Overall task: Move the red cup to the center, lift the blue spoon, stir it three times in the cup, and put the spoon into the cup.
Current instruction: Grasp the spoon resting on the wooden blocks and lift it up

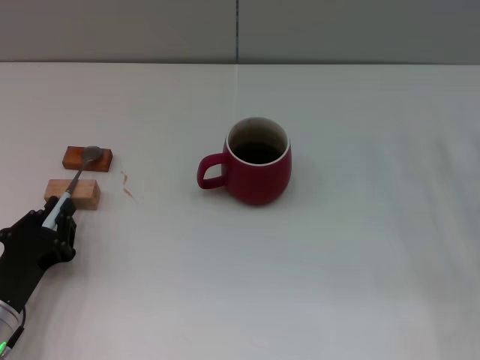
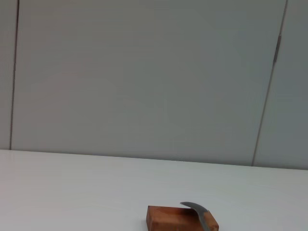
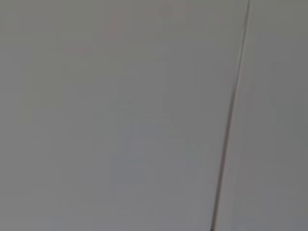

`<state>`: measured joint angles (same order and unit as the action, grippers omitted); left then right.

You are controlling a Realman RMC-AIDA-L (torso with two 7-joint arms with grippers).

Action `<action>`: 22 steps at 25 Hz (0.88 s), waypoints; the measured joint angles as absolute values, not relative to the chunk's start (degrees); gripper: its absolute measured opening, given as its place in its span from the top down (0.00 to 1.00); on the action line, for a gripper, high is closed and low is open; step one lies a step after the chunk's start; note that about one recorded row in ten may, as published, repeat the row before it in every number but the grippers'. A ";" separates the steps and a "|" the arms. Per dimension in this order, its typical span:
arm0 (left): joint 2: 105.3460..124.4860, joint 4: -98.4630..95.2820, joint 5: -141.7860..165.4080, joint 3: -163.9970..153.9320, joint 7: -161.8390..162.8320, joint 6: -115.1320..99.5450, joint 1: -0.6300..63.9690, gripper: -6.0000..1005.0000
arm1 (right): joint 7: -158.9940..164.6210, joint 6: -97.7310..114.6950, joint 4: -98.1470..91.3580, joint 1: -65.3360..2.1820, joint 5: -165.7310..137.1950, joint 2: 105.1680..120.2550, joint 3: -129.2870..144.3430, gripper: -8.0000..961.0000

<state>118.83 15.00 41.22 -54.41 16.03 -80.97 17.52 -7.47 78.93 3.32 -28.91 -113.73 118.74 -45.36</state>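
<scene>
The red cup [image 1: 257,165] stands upright near the middle of the table, its handle pointing toward my left side. The blue spoon [image 1: 73,181] lies across two wooden blocks at the left. Its grey bowl [image 2: 199,214] rests over the darker block [image 1: 88,158], and its neck crosses the paler block [image 1: 73,193]. My left gripper [image 1: 55,215] is at the near end of the spoon, with its black fingers [image 1: 70,225] close on both sides of the pale-blue handle. The right gripper does not show in any view.
A small reddish-brown mark [image 1: 127,184] lies on the white table [image 1: 337,262] beside the blocks. A grey panelled wall [image 1: 240,30] runs along the table's far edge. The right wrist view shows only this wall [image 3: 120,115].
</scene>
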 joint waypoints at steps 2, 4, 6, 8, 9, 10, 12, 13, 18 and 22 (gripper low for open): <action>118.83 15.04 41.23 -54.41 16.04 -80.98 17.57 0.80 | -7.47 78.93 3.32 -28.91 -113.74 118.74 -45.36 0.27; 118.83 15.11 41.23 -54.41 16.05 -81.00 17.61 0.80 | -7.47 78.93 3.32 -28.92 -113.73 118.74 -45.35 0.27; 118.83 15.15 41.23 -54.41 16.05 -81.01 17.70 0.80 | -7.47 78.93 3.32 -28.92 -113.73 118.74 -45.35 0.27; 118.83 15.18 41.22 -54.41 16.05 -81.02 17.76 0.80 | -7.47 78.93 3.33 -28.92 -113.73 118.74 -45.35 0.27; 118.83 15.21 41.22 -54.41 16.05 -81.02 17.76 0.80 | -7.47 78.93 3.33 -28.92 -113.73 118.74 -45.35 0.27; 118.83 15.24 41.22 -54.41 16.07 -81.03 17.76 0.80 | -7.47 78.93 3.34 -28.92 -113.73 118.74 -45.34 0.27; 118.83 15.30 41.22 -54.41 16.09 -81.04 17.76 0.80 | -7.47 78.93 3.34 -28.92 -113.73 118.74 -45.35 0.27; 118.82 15.35 41.22 -54.41 16.13 -81.09 17.76 0.80 | -7.47 78.93 3.34 -28.92 -113.74 118.74 -45.35 0.27; 118.83 15.42 41.22 -54.41 16.17 -81.19 17.63 0.80 | -7.47 78.93 3.34 -28.87 -113.74 118.74 -45.35 0.27; 118.82 15.32 41.22 -54.41 16.15 -81.21 17.47 0.80 | -7.47 78.93 3.34 -28.86 -113.73 118.74 -45.35 0.27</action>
<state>118.82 15.32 41.22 -54.41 16.15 -81.21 17.47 -7.47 78.93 3.34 -28.86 -113.73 118.74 -45.35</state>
